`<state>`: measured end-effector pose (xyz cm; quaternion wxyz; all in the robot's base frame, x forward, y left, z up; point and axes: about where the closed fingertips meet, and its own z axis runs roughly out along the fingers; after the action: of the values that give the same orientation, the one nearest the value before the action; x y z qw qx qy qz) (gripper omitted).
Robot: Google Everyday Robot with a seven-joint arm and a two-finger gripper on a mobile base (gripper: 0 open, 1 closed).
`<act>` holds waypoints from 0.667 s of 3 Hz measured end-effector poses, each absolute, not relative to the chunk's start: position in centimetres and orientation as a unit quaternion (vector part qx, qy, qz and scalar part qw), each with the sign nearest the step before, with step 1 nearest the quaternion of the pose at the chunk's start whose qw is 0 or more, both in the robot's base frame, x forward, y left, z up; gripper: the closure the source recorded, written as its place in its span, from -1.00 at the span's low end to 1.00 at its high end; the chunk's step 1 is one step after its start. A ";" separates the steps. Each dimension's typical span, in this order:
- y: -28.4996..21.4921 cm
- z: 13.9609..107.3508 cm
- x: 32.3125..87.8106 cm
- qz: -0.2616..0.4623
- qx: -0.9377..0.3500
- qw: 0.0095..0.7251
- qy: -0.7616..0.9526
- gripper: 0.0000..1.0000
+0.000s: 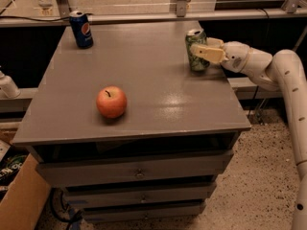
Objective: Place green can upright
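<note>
Grey and faintly glossy, the worktop (158,90) tops a cabinet with drawers (139,169) in its front, standing on a speckled floor (259,176). A cardboard box (21,200) sits on the floor by the cabinet's near left corner, and a railing runs behind the far edge.

The green can (195,65) stands upright close to the right edge, nearer the far right corner than the near one. Its silver top faces up and its base appears to rest on the worktop. The tool (200,45) reaches in over the right edge on a white arm (283,75) and is clamped on the green can. One of its pale fingers (207,52) lies across the side of the can that faces the near edge, and the other shows just behind the can's upper part.

A Pepsi can (81,29) stands upright at the far left corner, well apart from the green can. An apple (111,101), red and orange with its stem up, rests toward the near edge, left of the middle, clear of both cans and of the tool
</note>
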<state>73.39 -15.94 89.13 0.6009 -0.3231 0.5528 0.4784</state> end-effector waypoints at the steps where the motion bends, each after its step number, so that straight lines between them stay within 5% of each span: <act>1: -16.6 87.8 72.5 0.486 -0.311 0.601 0.553 1.00; 2: -16.7 87.8 72.3 0.487 -0.308 0.601 0.554 0.65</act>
<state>72.32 -16.68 87.80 0.6008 -0.3082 0.5541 0.4869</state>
